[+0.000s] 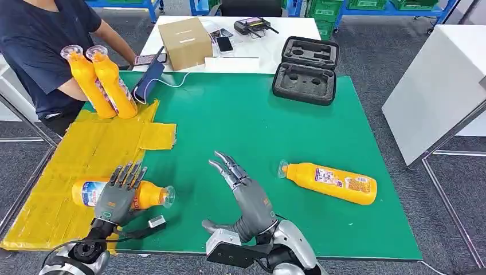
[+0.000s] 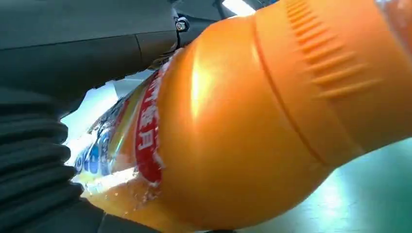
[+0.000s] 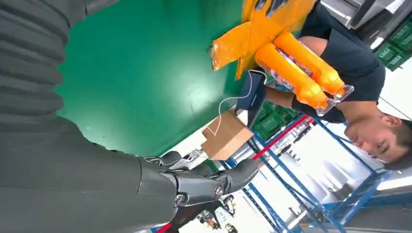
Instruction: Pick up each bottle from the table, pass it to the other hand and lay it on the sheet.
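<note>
Here the left hand point(image 1: 117, 192) was open over an orange plastic juice bottle point(image 1: 150, 195) lying partly on the yellow sheet; drawing the hand away seemed next. The right hand point(image 1: 243, 186) hovered empty, fingers apart.

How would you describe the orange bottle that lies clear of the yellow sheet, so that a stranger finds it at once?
Start at the green table mat and look to its right half, near the robot. There an orange plastic bottle with a printed label lies on its side, alone on bare green. The other orange bottles are on or partly on the yellow sheet, held by no one.
</note>
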Tool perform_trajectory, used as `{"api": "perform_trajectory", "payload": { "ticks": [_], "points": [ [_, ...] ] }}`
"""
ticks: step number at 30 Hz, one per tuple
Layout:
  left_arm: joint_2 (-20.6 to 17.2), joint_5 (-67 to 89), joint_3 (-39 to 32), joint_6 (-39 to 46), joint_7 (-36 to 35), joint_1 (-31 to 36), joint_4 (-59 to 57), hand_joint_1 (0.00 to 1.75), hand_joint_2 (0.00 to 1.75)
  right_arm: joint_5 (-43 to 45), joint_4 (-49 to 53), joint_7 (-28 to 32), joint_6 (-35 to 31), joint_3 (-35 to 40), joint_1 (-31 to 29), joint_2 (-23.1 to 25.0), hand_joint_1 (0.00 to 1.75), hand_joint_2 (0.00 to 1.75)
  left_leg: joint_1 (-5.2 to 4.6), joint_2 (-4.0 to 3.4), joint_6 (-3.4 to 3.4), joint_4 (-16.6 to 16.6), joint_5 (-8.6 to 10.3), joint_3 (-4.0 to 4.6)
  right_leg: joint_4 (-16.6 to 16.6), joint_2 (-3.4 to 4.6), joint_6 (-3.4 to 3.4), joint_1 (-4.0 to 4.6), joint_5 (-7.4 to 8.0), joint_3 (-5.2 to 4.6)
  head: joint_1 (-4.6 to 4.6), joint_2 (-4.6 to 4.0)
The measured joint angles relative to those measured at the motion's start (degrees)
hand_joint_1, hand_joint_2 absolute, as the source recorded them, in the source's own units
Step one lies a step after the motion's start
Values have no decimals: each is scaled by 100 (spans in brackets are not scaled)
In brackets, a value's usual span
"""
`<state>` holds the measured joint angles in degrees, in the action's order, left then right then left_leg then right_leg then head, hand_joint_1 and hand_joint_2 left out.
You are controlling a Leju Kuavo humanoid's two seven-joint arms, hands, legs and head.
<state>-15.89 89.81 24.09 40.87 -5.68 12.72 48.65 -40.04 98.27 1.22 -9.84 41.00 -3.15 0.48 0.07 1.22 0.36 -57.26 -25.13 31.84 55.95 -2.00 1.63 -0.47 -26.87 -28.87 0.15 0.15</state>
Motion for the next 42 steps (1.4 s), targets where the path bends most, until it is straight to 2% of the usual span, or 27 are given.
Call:
{"api": "perform_trajectory", "payload": {
  "ticks": [4, 12, 20, 30, 35, 38, 42],
  "points": [
    [-4, -59, -230, 0, 349, -134, 99, 0, 0, -32, 0, 0, -7, -20, 31, -26, 0, 175, -2, -5, -1, -2, -1, 17, 0, 2, 1, -3, 1, 2, 0, 0],
    [127, -221, -1121, -271, 1243, -626, 645, 0, 0, -142, 31, 20, -11, -153, 172, -81, 0, 175, -1, -18, 0, -6, 0, 67, 1, 10, 4, -2, 6, -30, 2, 0],
    [249, -105, -1709, -258, 1436, -830, 831, 0, 0, -170, 31, 28, -13, -181, 186, -79, 0, 175, 3, -38, -1, -5, 0, 79, 2, 26, 2, 1, 7, -52, 2, 0],
    [391, -125, -2039, -96, 1475, -1023, 1115, 0, 0, -243, 31, 31, -31, -199, 243, -79, 0, 175, 2, -38, 0, -7, 0, 108, 2, 26, 3, 1, 8, -81, 2, 0],
    [798, -617, -2540, -74, 2027, -1329, 2178, 0, 0, -499, 57, 20, -136, -256, 461, -79, 0, 175, 1, -35, 1, -12, 1, 139, 2, 26, 4, -1, 8, -132, 2, 0],
    [1289, -1996, -3063, -93, 2989, -1329, 2796, 0, 0, -793, 146, -52, -210, -321, 658, -70, 0, 175, 0, -36, 1, -12, 1, 151, 2, 27, 10, -2, 13, -124, 2, 0],
    [1580, -4089, -3417, -908, 3086, -1262, 3507, 0, 0, -1073, 293, -195, -300, -383, 938, -74, 0, 175, 1, -50, 1, -13, 0, 155, 2, 36, 11, -1, 14, -130, 0, 0]
  ]
}}
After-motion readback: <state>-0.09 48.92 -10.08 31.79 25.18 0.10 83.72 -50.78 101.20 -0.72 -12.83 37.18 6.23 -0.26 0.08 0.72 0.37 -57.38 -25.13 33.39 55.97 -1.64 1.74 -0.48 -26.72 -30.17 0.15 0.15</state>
